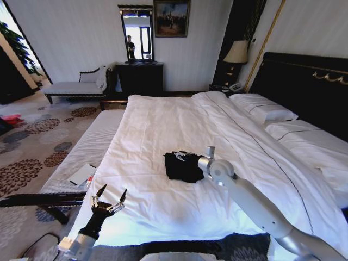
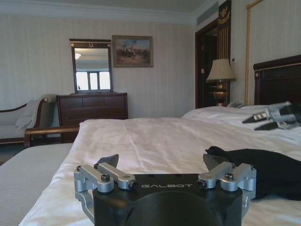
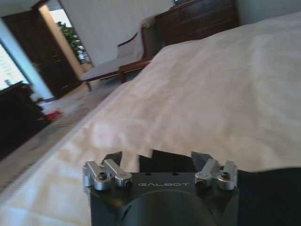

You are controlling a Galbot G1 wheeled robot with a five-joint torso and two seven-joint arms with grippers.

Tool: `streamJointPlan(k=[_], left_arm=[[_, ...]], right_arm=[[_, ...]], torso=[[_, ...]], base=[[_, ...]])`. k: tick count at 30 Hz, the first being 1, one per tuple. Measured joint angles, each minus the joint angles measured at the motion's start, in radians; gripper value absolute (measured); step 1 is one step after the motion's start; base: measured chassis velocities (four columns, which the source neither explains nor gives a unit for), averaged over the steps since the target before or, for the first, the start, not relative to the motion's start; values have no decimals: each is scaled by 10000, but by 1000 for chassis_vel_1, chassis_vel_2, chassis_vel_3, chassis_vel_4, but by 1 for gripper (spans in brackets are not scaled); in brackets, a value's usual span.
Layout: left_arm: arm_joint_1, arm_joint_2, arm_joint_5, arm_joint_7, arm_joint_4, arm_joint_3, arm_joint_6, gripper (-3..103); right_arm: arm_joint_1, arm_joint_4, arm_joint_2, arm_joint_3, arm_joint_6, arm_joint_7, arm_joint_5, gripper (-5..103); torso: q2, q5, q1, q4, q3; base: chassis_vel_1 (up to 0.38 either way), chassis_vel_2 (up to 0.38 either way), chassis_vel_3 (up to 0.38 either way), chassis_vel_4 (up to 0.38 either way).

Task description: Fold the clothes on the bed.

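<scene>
A large bed with a white duvet (image 1: 163, 125) lies mostly bare, giving open flat surface on all sides of a small crumpled black T-shirt (image 1: 182, 167) near its middle. White pillows (image 1: 266, 111) and a tall dark wooden headboard (image 1: 304, 87) block the right side. A striped pale upholstered bench (image 1: 87, 149) runs just beside the left edge.

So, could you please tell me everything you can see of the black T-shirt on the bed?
The black T-shirt lies in a small, crumpled, roughly folded heap of soft dark fabric on the white duvet, towards the bed's foot. The open right gripper is right at its edge; whether it touches is unclear. The open left gripper hovers apart, near the bed's corner.
</scene>
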Motion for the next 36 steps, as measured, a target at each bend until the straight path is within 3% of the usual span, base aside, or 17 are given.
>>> streamJointPlan(k=[5,6,12,15,17,22,36], left_arm=[[0,0,0,0,0,0,0,100],[0,0,0,0,0,0,0,100],[0,0,0,1,1,-1,0,100],[0,0,0,1,0,-1,0,100],[0,0,0,1,0,-1,0,100],[-1,0,0,0,0,-1,0,100],[0,0,-1,1,0,-1,0,100]], right_arm=[[-482,-1023,349,101,1354,-167,-1392,98],[-482,-1023,349,101,1354,-167,-1392,98],[-45,-2945,1667,-313,3535,-323,-3459,100],[44,-3320,2224,-528,4013,-399,-4222,100],[62,-3389,2343,-577,4089,-414,-4430,100],[156,-4186,2934,-1166,4656,-719,-6030,100],[375,-4909,2946,-1863,4693,-783,-6411,100]], torso=[[0,2,0,0,0],[0,2,0,0,0],[0,-1,0,4,2],[-1,0,1,5,2],[-1,0,1,6,2],[-1,-2,0,2,2],[0,0,1,2,2]], base=[[0,0,0,0],[0,0,0,0],[0,0,0,0],[0,0,0,0],[0,0,0,0],[0,0,0,0],[0,0,0,0]])
